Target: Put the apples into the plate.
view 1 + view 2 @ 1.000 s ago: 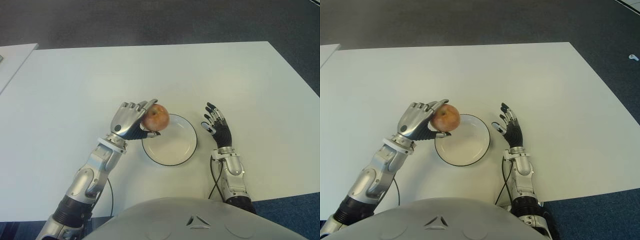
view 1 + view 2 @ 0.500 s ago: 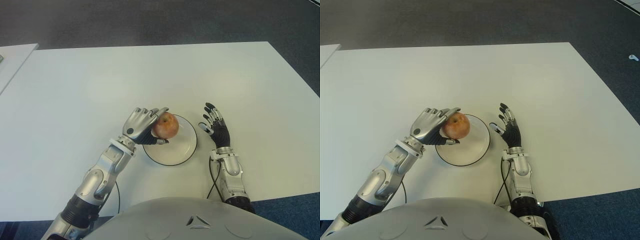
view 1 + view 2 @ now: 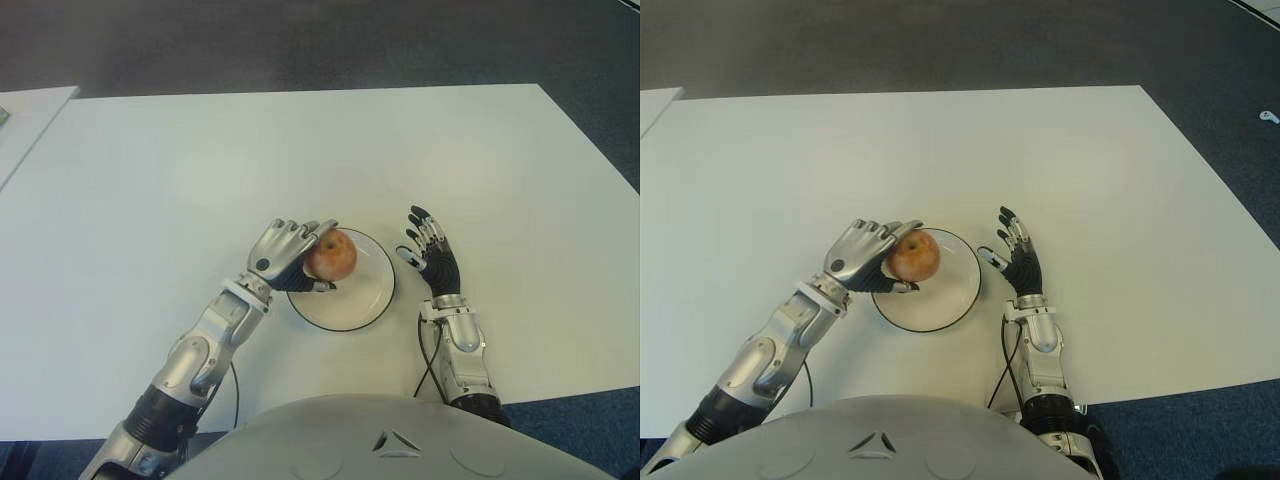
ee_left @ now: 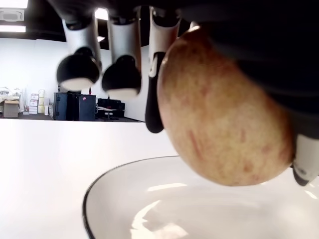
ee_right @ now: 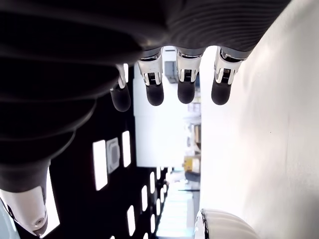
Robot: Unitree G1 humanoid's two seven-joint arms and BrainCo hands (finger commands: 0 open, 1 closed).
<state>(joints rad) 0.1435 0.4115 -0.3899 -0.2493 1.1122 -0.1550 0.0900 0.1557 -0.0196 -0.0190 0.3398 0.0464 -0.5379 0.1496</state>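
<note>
A red-yellow apple [image 3: 332, 256] is held in my left hand [image 3: 290, 256], just above the left part of the white, dark-rimmed plate [image 3: 368, 296]. In the left wrist view the apple [image 4: 224, 124] hangs a little above the plate's bowl [image 4: 164, 209], with my fingers [image 4: 122, 74] curled around it. My right hand [image 3: 430, 256] shows just right of the plate, fingers spread and holding nothing.
The white table [image 3: 200, 170] stretches wide to the far side and to the left. A second white surface [image 3: 25, 120] borders it at the far left. Dark carpet [image 3: 300, 40] lies beyond the far edge.
My left hand carried the apple to the right, from the plate's left rim to over the plate, and has lowered slightly. The right hand has stayed in place.
</note>
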